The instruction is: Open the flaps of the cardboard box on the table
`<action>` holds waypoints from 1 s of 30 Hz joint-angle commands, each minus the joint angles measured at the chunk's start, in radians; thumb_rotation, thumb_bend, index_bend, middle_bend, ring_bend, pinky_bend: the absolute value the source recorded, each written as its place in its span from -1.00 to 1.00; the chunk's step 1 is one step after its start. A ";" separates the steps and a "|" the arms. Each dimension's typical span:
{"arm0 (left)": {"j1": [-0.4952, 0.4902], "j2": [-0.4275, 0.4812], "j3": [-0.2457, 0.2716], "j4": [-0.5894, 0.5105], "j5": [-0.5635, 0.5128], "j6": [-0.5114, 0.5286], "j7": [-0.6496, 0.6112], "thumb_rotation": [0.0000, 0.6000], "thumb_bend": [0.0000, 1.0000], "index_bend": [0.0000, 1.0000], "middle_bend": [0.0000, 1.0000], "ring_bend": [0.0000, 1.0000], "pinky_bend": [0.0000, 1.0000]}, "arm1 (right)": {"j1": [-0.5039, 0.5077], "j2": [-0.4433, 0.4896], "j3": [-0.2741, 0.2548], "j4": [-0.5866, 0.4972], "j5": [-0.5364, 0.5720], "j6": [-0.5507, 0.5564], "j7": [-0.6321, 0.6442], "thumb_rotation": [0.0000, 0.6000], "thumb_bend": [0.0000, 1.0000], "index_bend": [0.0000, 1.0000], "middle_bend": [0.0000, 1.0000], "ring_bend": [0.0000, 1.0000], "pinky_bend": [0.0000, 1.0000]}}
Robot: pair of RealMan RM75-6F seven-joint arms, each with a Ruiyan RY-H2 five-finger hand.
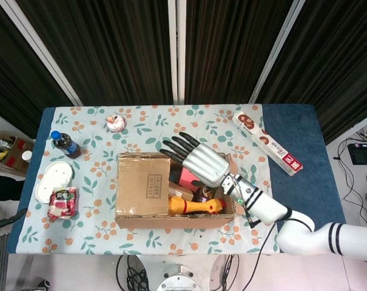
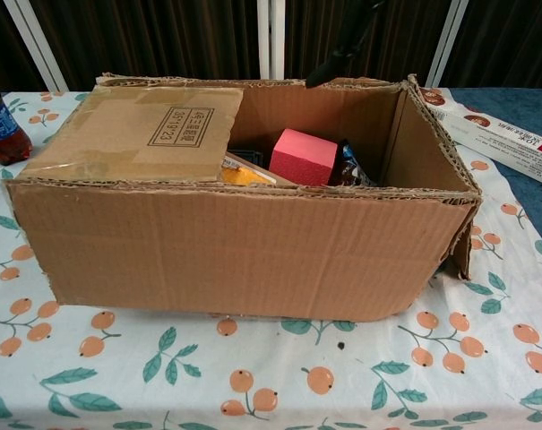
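right hand (image 1: 202,162) stretched flat, fingers (image 1: 176,145) spread, forearm angled lower right.

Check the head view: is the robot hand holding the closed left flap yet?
No. The right robot hand hovers open over the box, fingers spread, gripping nothing; the flap lies flat.

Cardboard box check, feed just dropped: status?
Right hand open, above box. Left hand partly in sight at the far left. Left flap still closed over the box. Nothing blocking.

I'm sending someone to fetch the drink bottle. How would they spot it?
Start at the cardboard box mid-table, then look to the far left edge of the floral tablecloth. The bottle lies there, above the white dish: dark drink, blue cap, blue label.
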 commanded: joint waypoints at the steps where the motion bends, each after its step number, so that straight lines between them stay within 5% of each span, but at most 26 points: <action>1: -0.007 -0.009 -0.003 0.027 -0.011 -0.018 -0.014 1.00 -0.82 -0.99 -0.93 -0.89 -0.67 | 0.042 -0.076 -0.005 0.050 0.047 -0.016 -0.065 1.00 -1.00 -1.00 -1.00 -1.00 -1.00; 15: -0.012 -0.035 -0.008 0.091 -0.034 -0.048 -0.066 1.00 -0.82 -0.99 -0.93 -0.89 -0.67 | 0.091 -0.220 -0.029 0.134 0.114 -0.015 -0.110 1.00 -1.00 -1.00 -1.00 -1.00 -1.00; 30: 0.000 -0.039 -0.015 0.133 -0.050 -0.043 -0.067 1.00 -0.81 -0.99 -0.93 -0.89 -0.67 | 0.095 -0.357 0.059 0.233 0.054 0.145 -0.009 1.00 -0.81 -1.00 -1.00 -1.00 -1.00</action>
